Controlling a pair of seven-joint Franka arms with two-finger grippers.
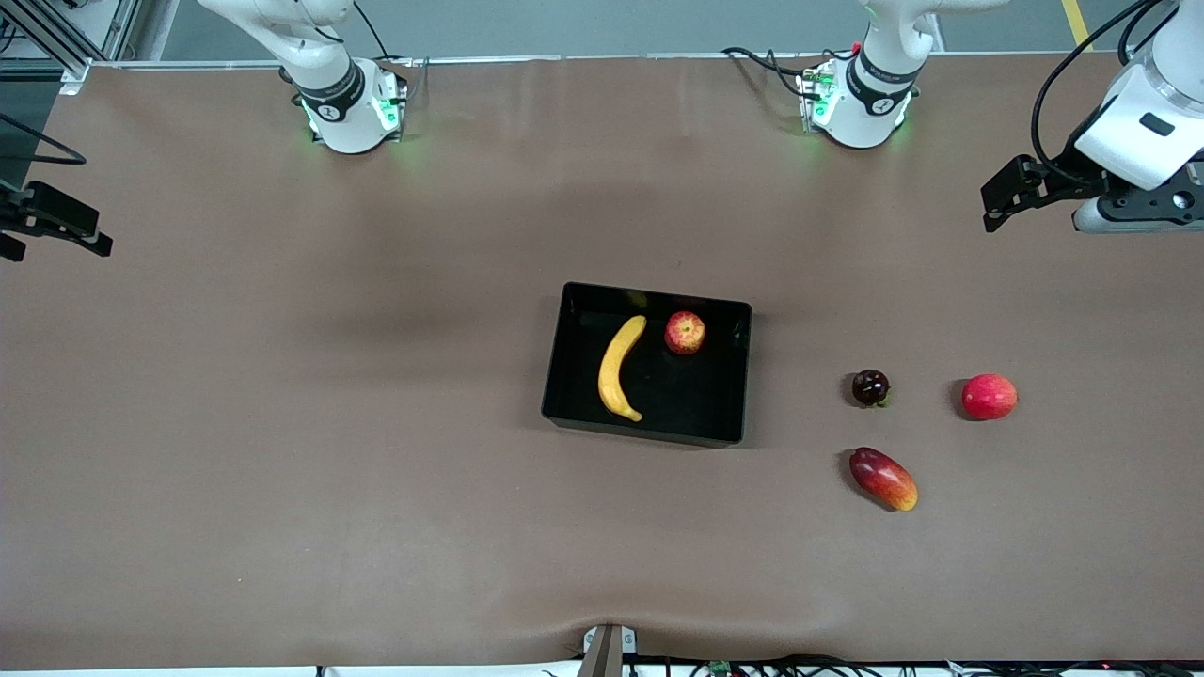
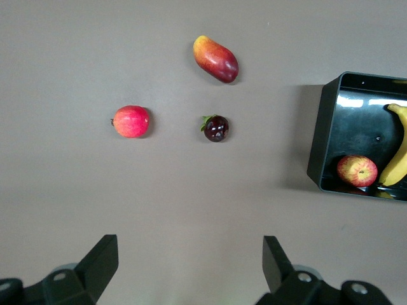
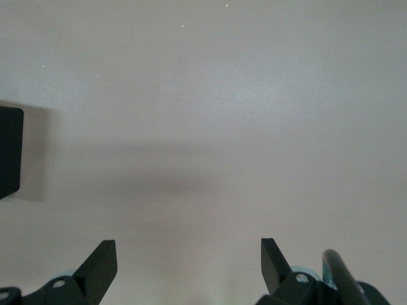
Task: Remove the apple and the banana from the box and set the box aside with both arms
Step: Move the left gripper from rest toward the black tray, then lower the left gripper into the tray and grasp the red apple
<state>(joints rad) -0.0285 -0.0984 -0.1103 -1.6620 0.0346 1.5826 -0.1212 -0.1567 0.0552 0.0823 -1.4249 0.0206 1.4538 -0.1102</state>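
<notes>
The black box sits mid-table. Inside it lie the yellow banana and the red apple, apart from each other. The left wrist view shows the box with the apple and banana in it. Only a corner of the box shows in the right wrist view. My left gripper hangs open and empty above the left arm's end of the table. My right gripper is open and empty over the right arm's end.
Loose fruit lies between the box and the left arm's end: a dark maroon fruit, a round red-pink fruit, and a red-orange mango nearer the front camera. Both arm bases stand along the table's back edge.
</notes>
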